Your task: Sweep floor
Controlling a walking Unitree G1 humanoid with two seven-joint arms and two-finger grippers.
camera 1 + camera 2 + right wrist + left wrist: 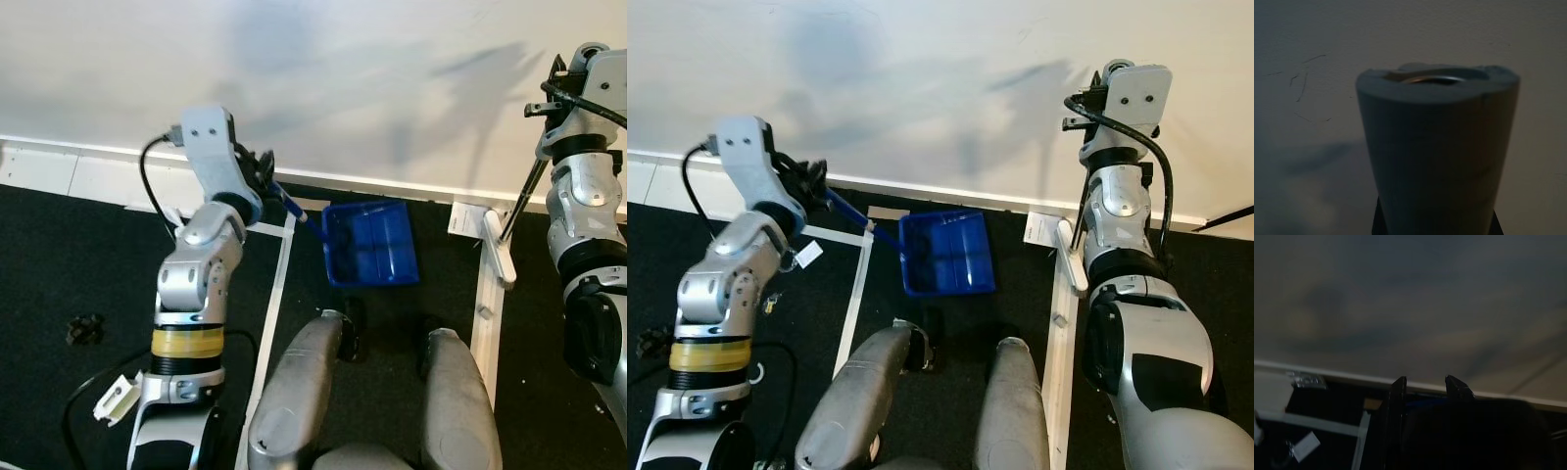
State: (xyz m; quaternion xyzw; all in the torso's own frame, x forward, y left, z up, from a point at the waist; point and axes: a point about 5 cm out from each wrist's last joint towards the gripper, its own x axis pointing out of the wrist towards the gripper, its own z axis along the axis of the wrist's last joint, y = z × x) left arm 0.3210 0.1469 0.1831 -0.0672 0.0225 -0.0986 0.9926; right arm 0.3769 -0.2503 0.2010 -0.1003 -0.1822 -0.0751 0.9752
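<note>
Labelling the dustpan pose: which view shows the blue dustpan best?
Right eye view: the blue dustpan lies whole on the dark floor by the wall, its handle in the left gripper. Left eye view shows it equally fully. Left wrist view gives only a dim blue sliver behind the fingers.

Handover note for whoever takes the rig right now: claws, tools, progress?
Left claw: shut on the blue dustpan's handle, raised near the wall.
Blue dustpan: on the dark floor by the baseboard, ahead of the robot's feet.
Right claw: raised at the right, holding the broom handle; fingers not visible. Broom head rests on the floor right of the dustpan.
Done: both tools in hand.
Left: dark debris far left.
</note>
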